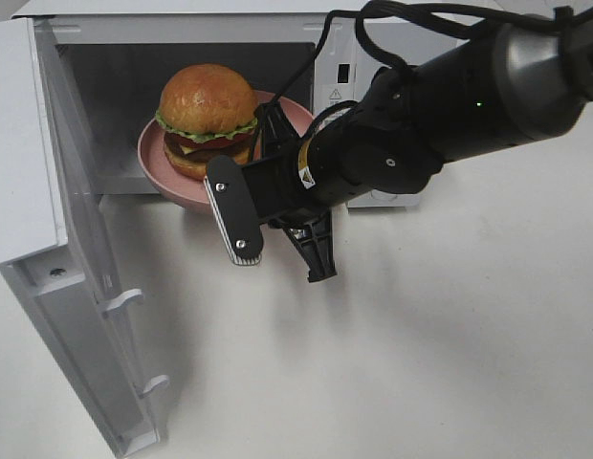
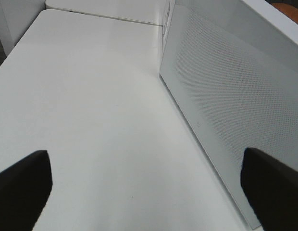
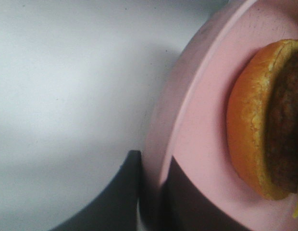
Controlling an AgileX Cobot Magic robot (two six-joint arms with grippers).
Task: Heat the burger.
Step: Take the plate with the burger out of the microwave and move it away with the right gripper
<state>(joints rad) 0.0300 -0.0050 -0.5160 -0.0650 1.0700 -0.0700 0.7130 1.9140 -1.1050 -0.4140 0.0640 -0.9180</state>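
— At the mouth of the white box-shaped microwave oven [image 1: 182, 57], with its white perforated door [image 1: 57, 239] swung wide on the white tabletop [image 1: 421, 363]: which step are you on?

— Unloading, as I judge it; my right gripper [image 3: 151, 207] has its dark fingers [image 3: 187, 202] pinched on the rim of the round pink plate [image 1: 158, 158], one above the rim and one under it; the plate sits half in the cavity, its near edge hanging over the sill.

— And the burger?

— The tall round burger with a glossy golden-brown bun, green lettuce frill and dark patty [image 1: 208, 120] stands upright on that plate, just beyond my right fingertips, near them but apart; the wrist view shows bare pink between my pads and the lower bun [image 3: 245, 144].

— Your other hand?

— My left gripper [image 2: 144, 183] hangs with its jaws spread wide and holds nothing; it is outside the open door, over bare tabletop.

— What does the next move call for?

— A level pull further out, I think, so the plate clears the sill; then setting the plate down without tilting it, since the burger is tall and could topple; the door remains to be shut.
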